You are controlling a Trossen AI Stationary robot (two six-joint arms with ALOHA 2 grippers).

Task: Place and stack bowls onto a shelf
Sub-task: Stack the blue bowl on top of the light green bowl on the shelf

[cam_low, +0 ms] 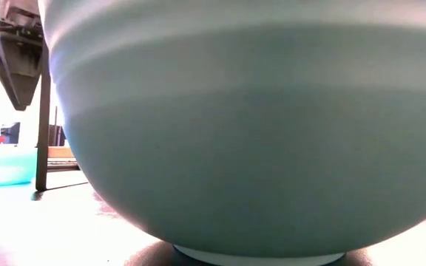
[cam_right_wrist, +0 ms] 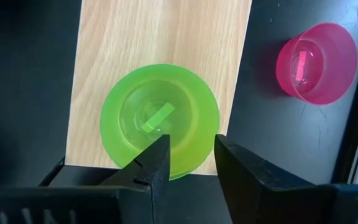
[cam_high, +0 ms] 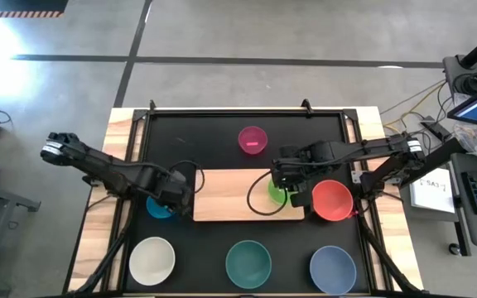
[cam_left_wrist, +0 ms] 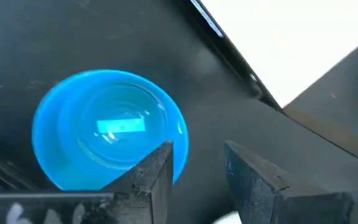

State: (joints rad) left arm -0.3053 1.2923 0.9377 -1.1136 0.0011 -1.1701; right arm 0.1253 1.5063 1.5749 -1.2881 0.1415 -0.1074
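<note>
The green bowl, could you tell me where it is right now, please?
In the high view the green bowl sits at the right end of the wooden shelf, under the right gripper, with the red bowl just beside it on the black table.

The right gripper (cam_high: 284, 189) hangs over the shelf (cam_high: 230, 196), directly above the green bowl (cam_high: 277, 190). The red bowl (cam_high: 332, 200) sits just beside it, off the board; the magenta bowl (cam_high: 252, 139) lies beyond. The left gripper (cam_high: 172, 197) covers the blue bowl (cam_high: 158, 208).
</note>
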